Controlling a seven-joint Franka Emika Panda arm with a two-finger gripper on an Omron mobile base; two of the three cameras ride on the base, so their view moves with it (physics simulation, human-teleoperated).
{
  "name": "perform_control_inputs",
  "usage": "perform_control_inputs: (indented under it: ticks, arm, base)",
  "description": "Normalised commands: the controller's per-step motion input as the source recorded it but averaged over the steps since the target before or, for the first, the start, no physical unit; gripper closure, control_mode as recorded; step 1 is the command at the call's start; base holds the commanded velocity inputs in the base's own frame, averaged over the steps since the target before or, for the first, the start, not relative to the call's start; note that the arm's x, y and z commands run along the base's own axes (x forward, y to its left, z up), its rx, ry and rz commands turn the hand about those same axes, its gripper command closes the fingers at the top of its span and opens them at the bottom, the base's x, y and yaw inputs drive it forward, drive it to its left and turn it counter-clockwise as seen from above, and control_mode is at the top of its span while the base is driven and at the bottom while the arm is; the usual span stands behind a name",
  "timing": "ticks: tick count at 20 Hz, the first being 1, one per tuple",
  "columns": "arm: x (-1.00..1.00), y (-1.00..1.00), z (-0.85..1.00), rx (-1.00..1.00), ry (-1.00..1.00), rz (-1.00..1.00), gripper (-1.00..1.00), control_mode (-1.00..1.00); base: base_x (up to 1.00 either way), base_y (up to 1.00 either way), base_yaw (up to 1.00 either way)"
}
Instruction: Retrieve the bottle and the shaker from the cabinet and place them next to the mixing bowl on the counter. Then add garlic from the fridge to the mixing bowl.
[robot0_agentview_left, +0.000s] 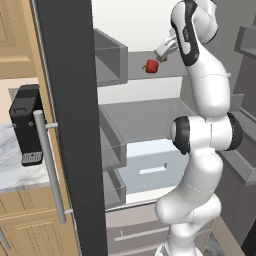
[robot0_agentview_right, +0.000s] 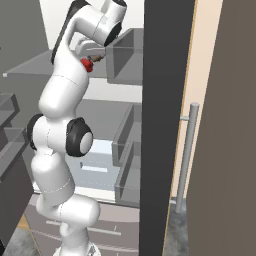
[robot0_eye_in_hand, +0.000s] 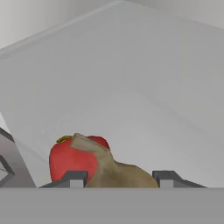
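The fridge (robot0_agentview_left: 70, 125) stands open, its dark door edge and silver bar handle in the foreground. On an upper grey shelf (robot0_agentview_left: 165, 67) sits a red pepper (robot0_agentview_left: 151, 66) (small, on its side), with the gripper (robot0_agentview_left: 161, 59) just beside it. A black appliance (robot0_agentview_left: 26, 125) rests on the marble surface (robot0_agentview_left: 7, 165) at left.

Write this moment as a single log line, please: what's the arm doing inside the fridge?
place: fridge open, upper shelf | gripper: closed around tan garlic | beside it: red pepper | garlic not yet in bowl
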Motion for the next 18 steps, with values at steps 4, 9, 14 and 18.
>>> perform_control_inputs:
  ticks: [4, 9, 14, 18]
  arm:
    - [-0.84, 0.09, -0.06, -0.04, -0.11, -0.14, 1.0, -1.0]
    - [-0.71, 0.23, -0.13, -0.06, -0.11, -0.15, 1.0, -1.0]
    - [-0.59, 0.19, -0.09, -0.06, -0.07, -0.2, 1.0, -1.0]
    - [-0.72, 0.03, -0.11, -0.05, -0.01, -0.29, 1.0, -1.0]
  base:
    - [0.0, 0.0, 0.0]
    - [0.0, 0.0, 0.0]
    - [0.0, 0.0, 0.0]
    - [0.0, 0.0, 0.0]
